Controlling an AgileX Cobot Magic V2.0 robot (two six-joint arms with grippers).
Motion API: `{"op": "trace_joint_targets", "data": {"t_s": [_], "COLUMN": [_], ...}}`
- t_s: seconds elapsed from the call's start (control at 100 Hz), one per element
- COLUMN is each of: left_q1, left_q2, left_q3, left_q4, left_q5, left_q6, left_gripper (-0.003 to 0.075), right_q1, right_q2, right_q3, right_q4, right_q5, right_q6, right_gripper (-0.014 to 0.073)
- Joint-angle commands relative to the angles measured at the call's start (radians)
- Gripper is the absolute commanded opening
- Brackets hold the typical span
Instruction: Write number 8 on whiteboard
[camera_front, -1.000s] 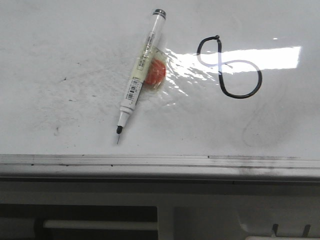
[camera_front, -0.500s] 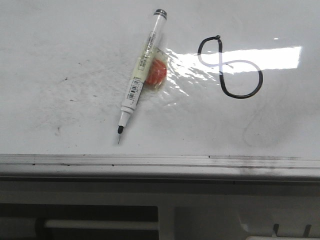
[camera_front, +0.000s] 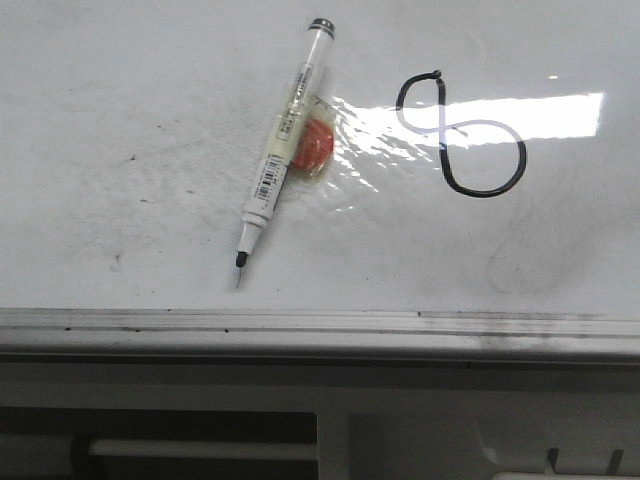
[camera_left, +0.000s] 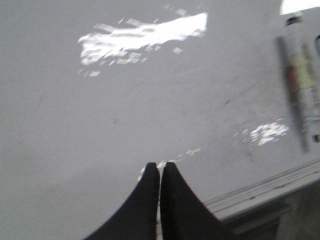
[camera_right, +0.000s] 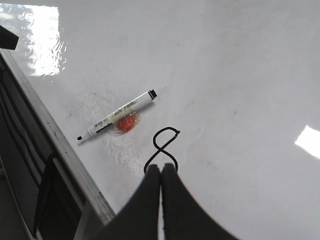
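A black tilted number 8 (camera_front: 460, 133) is drawn on the glossy whiteboard (camera_front: 120, 110), right of centre; it also shows in the right wrist view (camera_right: 161, 147), its lower loop partly hidden by the fingers. An uncapped marker pen (camera_front: 280, 150) lies flat on the board left of the 8, with an orange round piece (camera_front: 310, 148) taped to its side. The pen also shows in the right wrist view (camera_right: 117, 115) and blurred in the left wrist view (camera_left: 298, 92). My left gripper (camera_left: 160, 166) is shut and empty above bare board. My right gripper (camera_right: 162, 167) is shut and empty off to the side of the 8.
The silvery edge rail (camera_front: 320, 325) runs along the board's near side, with the robot's base frame (camera_front: 200, 440) below it. Grey erased smudges (camera_front: 150, 170) and a bright light glare (camera_front: 520, 115) lie on the board. Neither arm shows in the front view.
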Motion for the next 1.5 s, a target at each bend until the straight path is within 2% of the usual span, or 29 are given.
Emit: {"op": "trace_joint_targets", "data": {"t_s": [0.0,0.25,0.33,0.52,1.15,1.21,1.31,1.39,1.49], "left_q1": [0.051,0.139,0.158,0.197,0.197,0.197,0.197,0.197,0.197], "left_q2": [-0.042,-0.146,-0.156,-0.162,-0.162,-0.162,-0.162,-0.162,-0.162], "left_q3": [0.016,0.155,0.173,0.171,0.171,0.171,0.171,0.171,0.171], "left_q4": [0.237,0.352,0.354,0.347,0.347,0.347,0.347,0.347,0.347], "left_q5": [-0.043,-0.024,0.042,0.041,0.041,0.041,0.041,0.041,0.041], "left_q6": [-0.268,-0.469,-0.471,-0.471,-0.471,-0.471,-0.471,-0.471,-0.471], "left_gripper": [-0.0020,-0.0020,-0.0020,-0.0020,-0.0020,-0.0020,-0.0020,-0.0020,-0.0020], "right_q1": [-0.005,-0.005,-0.005,-0.005,-0.005,-0.009,-0.078,-0.194,-0.342], "right_q2": [0.011,0.011,0.011,0.011,0.011,0.011,0.011,0.011,0.011], "right_q3": [-0.026,-0.026,-0.026,-0.026,-0.023,-0.004,0.069,0.171,0.312], "right_q4": [-0.010,-0.010,-0.010,-0.010,-0.010,-0.066,-0.119,-0.119,-0.108], "right_q5": [-0.078,-0.078,-0.078,-0.078,-0.078,-0.075,-0.135,-0.224,-0.394], "right_q6": [-0.001,-0.001,-0.001,-0.001,-0.001,-0.001,0.116,0.207,0.232], "right_gripper": [-0.0064,-0.0064,-0.0064,-0.0064,-0.0064,-0.0064,-0.0064,-0.0064,-0.0064]}}
